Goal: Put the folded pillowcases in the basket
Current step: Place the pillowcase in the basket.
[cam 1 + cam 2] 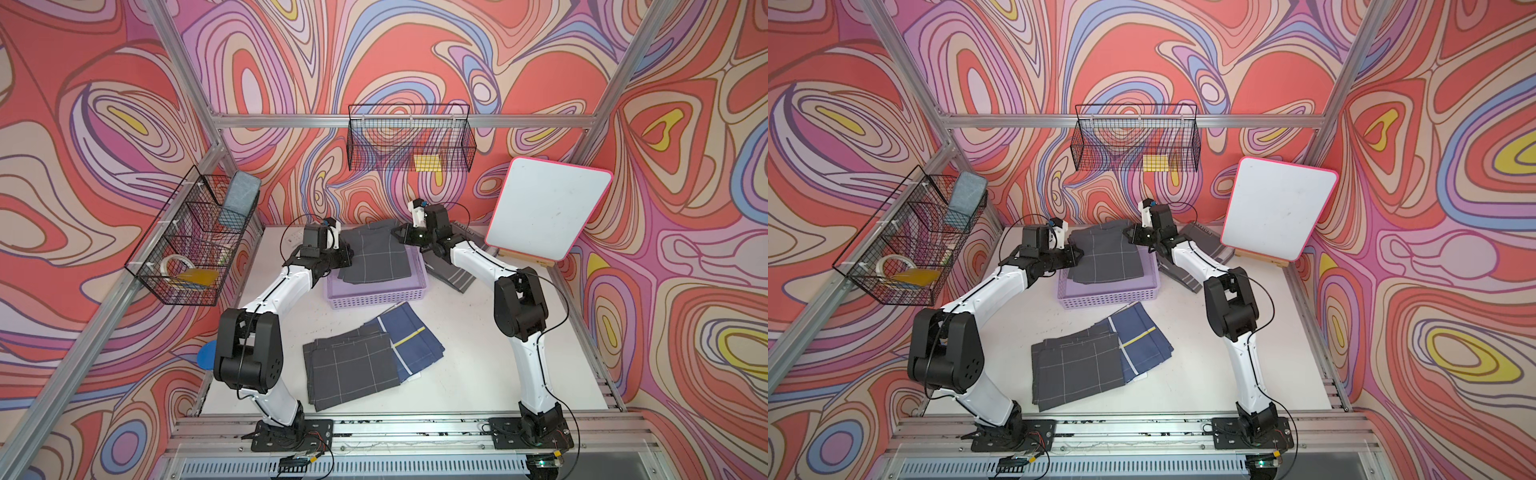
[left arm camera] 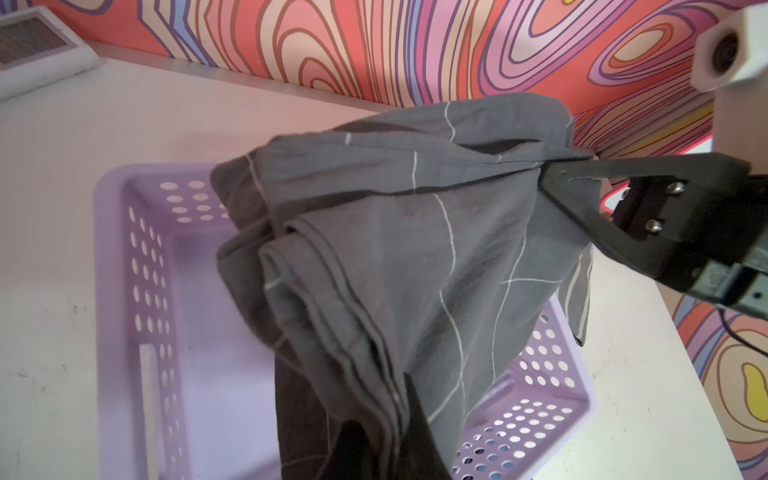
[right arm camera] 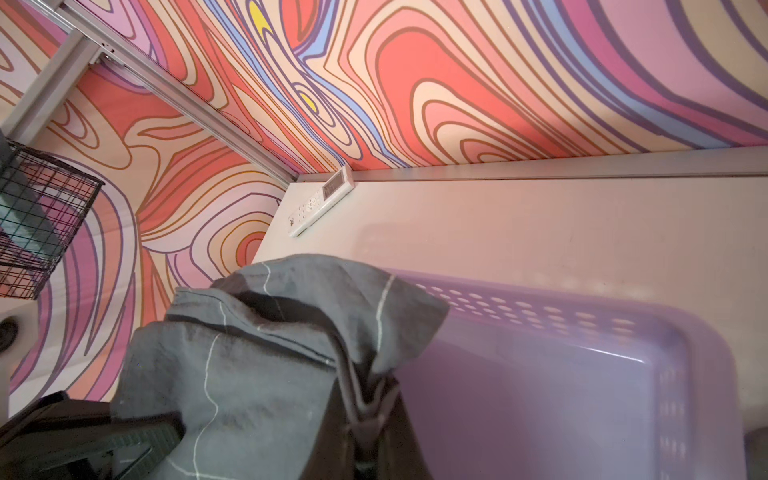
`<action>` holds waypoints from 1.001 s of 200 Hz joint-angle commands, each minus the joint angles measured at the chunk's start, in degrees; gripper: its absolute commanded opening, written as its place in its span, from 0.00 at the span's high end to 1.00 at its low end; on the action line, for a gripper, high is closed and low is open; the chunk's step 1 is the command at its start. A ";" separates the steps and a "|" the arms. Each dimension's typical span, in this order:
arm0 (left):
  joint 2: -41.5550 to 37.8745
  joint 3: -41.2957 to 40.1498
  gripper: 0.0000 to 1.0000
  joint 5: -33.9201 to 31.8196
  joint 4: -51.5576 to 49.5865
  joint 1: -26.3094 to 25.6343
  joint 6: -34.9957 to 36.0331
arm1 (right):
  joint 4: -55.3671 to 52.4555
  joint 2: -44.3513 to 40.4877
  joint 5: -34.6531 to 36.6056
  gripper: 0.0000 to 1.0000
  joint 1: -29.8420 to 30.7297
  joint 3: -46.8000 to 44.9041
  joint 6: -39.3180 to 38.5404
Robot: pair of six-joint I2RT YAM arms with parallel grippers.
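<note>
Two claws share one load: the left gripper (image 1: pixel 347 255) and the right gripper (image 1: pixel 400 235) are each pinched tight on opposite sides of the folded pillowcase (image 1: pixel 376 255), a grey cloth with thin white grid lines. The cloth stretches between the two claws. The left wrist view shows the right gripper's black fingertips (image 2: pixel 557 187) nipping a bunched corner while the rest sags in thick folds below. Directly beneath both claws sits the basket (image 1: pixel 374 301), shallow, lavender and perforated along its walls. The pillowcase hangs over the inside of it, its far edge reaching past the far rim in both top views. Whether the hanging folds touch the basket floor cannot be told. Nearer the arm bases than the claws, and well apart from them, a second grey grid cloth (image 1: pixel 353 370) lies flat on the white table (image 1: pixel 478 374), partly on top of a navy cloth with a yellow stripe (image 1: pixel 409 340). A grey striped cloth (image 1: pixel 457 278) lies under the right arm behind its claw, near a leaning pink-rimmed whiteboard (image 1: pixel 548 208).
</note>
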 commanded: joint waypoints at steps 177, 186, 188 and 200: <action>12.00 -0.14 0.90 3.22 1.21 0.87 -2.06 | -13.40 2.84 6.48 0.87 -1.60 1.93 -3.52; 11.21 -0.22 0.62 2.93 1.08 0.87 -2.43 | -13.03 2.42 6.57 0.69 -1.60 1.70 -3.63; 10.97 -0.29 0.56 2.87 1.07 0.87 -2.47 | -12.93 2.27 6.57 0.65 -1.60 1.56 -3.60; 9.37 -0.54 0.33 2.26 0.92 0.86 -2.88 | -11.98 1.07 6.73 0.52 -1.60 0.70 -3.84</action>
